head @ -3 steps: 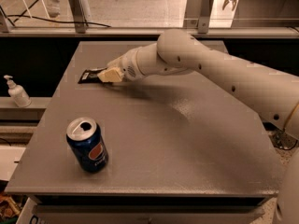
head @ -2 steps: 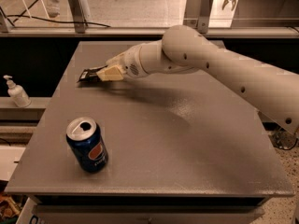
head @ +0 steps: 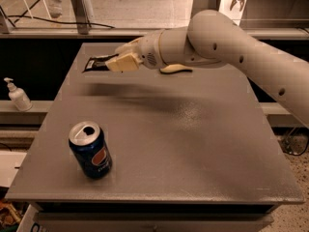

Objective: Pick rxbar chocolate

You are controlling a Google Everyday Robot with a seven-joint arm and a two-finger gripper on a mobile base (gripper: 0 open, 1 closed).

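A flat square grey worktop (head: 193, 144) fills most of the view, seen from above and in front. A thick white robot arm (head: 231, 37) reaches in from the right edge and stretches leftward over the far half of the worktop. At its end, the gripper (head: 116, 61) sits over the far left corner. Its cream-coloured fingers (head: 124, 62) are clenched on the right end of the rxbar chocolate (head: 98, 64), a small flat rectangular bar in a glossy black wrapper with pale lettering. The bar sticks out to the left of the fingers, lying roughly level, close to the far left edge of the worktop. A soft dark band of shadow lies on the worktop just nearer the camera than the bar and the gripper, and the bar appears to be held a little above the surface rather than resting on it. Just beneath the arm's wrist, a curved yellow sponge (head: 175, 70) lies on the worktop, partly hidden by the arm. Well apart from these, on the near left part of the worktop, a blue soda can (head: 90, 150) with a silver top and an opened mouth stands upright. Off the worktop to the left, a small white pump bottle (head: 17, 94) stands on a lower ledge.
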